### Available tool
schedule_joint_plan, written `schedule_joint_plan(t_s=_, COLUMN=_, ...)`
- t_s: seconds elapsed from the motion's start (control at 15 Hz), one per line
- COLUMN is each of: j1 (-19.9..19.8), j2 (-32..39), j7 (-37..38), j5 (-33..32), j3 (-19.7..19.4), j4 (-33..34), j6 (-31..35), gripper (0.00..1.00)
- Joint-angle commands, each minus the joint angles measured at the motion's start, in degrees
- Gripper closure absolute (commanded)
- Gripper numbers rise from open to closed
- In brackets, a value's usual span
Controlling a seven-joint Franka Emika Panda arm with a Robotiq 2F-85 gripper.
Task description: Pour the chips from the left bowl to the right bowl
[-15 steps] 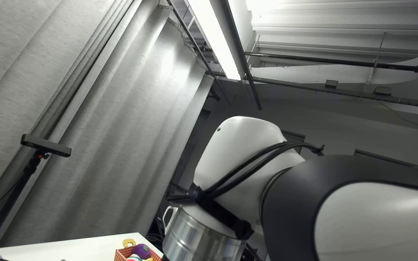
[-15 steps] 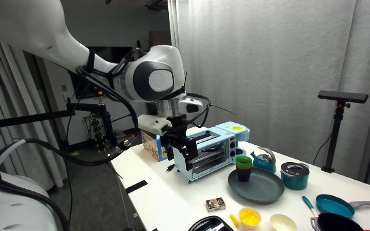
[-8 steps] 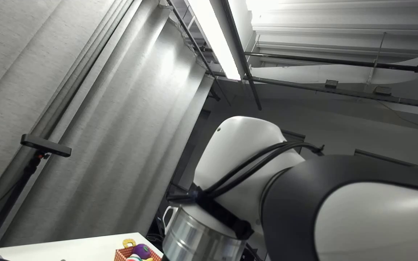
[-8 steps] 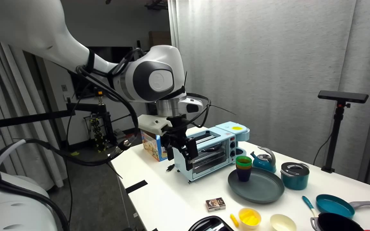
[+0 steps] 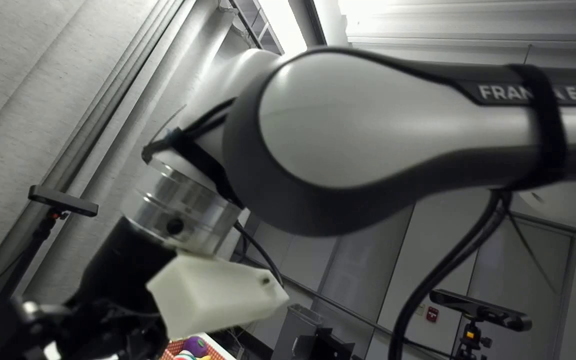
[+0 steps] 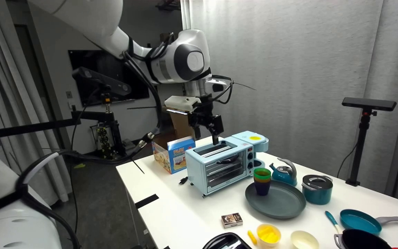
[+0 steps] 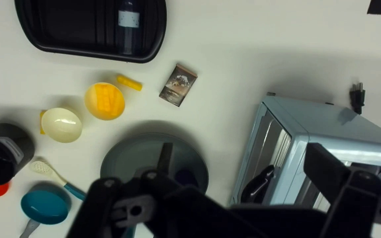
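Observation:
The bowl with yellow chips (image 6: pixel 269 245) stands on the white table near the bottom of an exterior view. It also shows in the wrist view (image 7: pixel 90 96), with several yellow chips (image 7: pixel 106 99) inside. One yellow chip (image 7: pixel 129 82) lies on the table beside it. An empty cream bowl (image 7: pixel 61 125) stands close by, right of the chip bowl in an exterior view (image 6: pixel 304 240). A yellow piece (image 7: pixel 42 122) shows partly from behind the cream bowl. My gripper (image 6: pixel 206 136) is open and empty, above the toaster oven and away from both bowls. Its fingers (image 7: pixel 240 152) are wide apart.
A light-blue toaster oven (image 6: pixel 197 166) stands under the gripper, with a toy box (image 6: pixel 178 157) behind. A grey plate (image 6: pixel 285 207) bears stacked cups (image 6: pixel 262 185). A black tray (image 7: pixel 94 56), small box (image 7: pixel 178 85), kettle (image 6: pixel 284 176), pots and pans surround the bowls.
Nothing moved between the two earlier moments. Since then the arm has risen, and the gripper is higher and slightly right in an exterior view, still open. The bowls have not moved.

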Motion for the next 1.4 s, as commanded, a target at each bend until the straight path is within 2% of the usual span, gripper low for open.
schedule_joint_plan(t_s=0.0, j1=-0.05, j2=11.5, j7=6.02, j5=-4.18, j3=0.2, j4=14.46, j6=-7.29, gripper=0.0)
schedule_joint_plan(t_s=0.07, j1=0.42, j2=14.0, j7=7.06, j5=-4.95, j3=-0.12, j4=17.7, j6=-9.03, gripper=0.0)
schedule_joint_plan(t_s=0.13, j1=1.01, j2=7.81, j7=3.99, j5=-3.05, j3=-1.01, j4=9.5, j6=-4.47, gripper=0.0)
schedule_joint_plan(t_s=0.27, j1=1.29, j2=11.83, j7=5.11, j5=-3.77, j3=-1.34, j4=14.15, j6=-6.45, gripper=0.0)
schedule_joint_plan(t_s=0.47, j1=1.44, j2=13.76, j7=5.31, j5=-3.87, j3=-1.51, j4=16.0, j6=-6.83, gripper=0.0)
schedule_joint_plan(t_s=0.8, j1=1.37, j2=14.21, j7=6.21, j5=-4.7, j3=-1.83, j4=16.37, j6=-7.08, gripper=0.0)
schedule_joint_plan(t_s=1.0, j1=0.59, j2=15.12, j7=7.41, j5=-6.82, j3=-3.58, j4=15.56, j6=-7.91, gripper=0.0)
schedule_joint_plan(t_s=1.33, j1=-0.61, j2=16.6, j7=7.25, j5=-5.63, j3=-7.49, j4=12.38, j6=-5.91, gripper=0.0)
